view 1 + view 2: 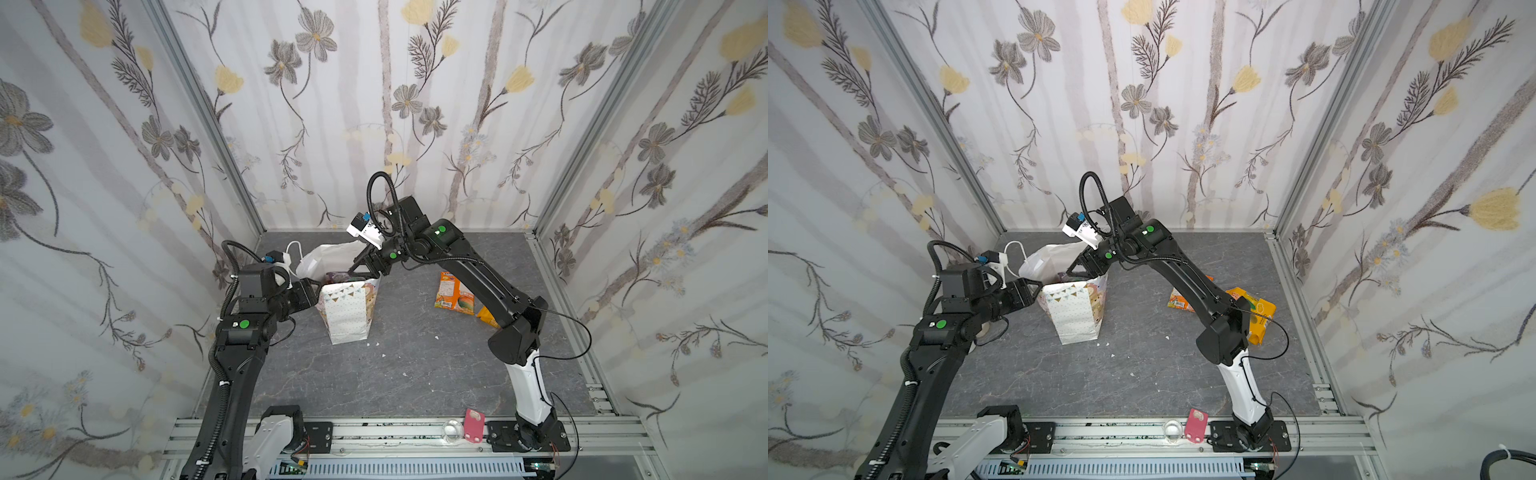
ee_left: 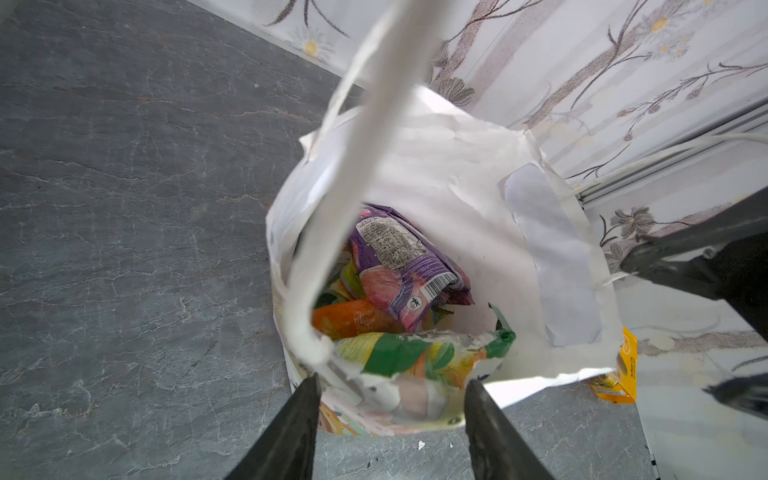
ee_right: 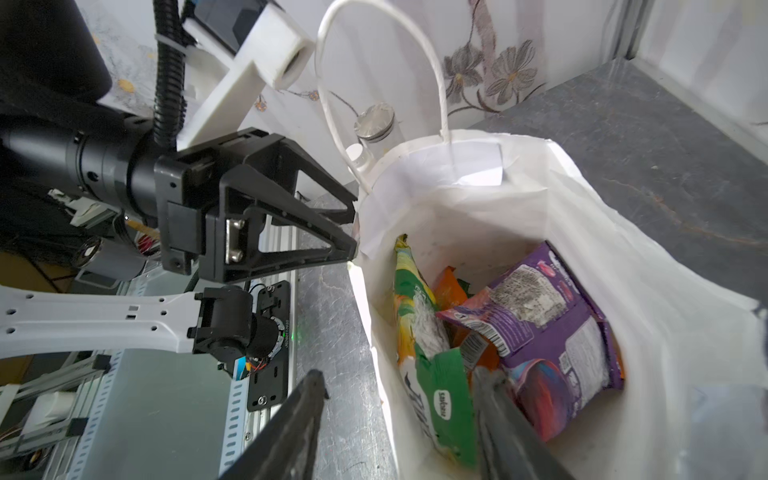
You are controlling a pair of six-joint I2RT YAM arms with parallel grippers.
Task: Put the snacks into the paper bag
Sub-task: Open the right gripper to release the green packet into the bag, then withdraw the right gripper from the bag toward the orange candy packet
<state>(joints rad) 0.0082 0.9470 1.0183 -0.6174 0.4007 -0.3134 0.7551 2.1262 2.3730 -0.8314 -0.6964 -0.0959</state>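
Release step, seemingly: right pincer (image 3: 399,380) gapes empty above the paper bag (image 1: 347,316), mid-frame in both top views, purple packet (image 3: 552,328) lying inside; left pincer (image 2: 392,382) straddles its rim half-parted, grip I cannot tell. Next move likely: lift clear, fetch orange packet (image 1: 453,291) right of centre on worktop (image 1: 415,365).

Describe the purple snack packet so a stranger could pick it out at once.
Find the white paper bag standing on the grey table. Look into its open mouth: the purple packet lies on top of the pile. It is the only purple one, its barcode side up, next to a green-yellow packet and an orange packet.
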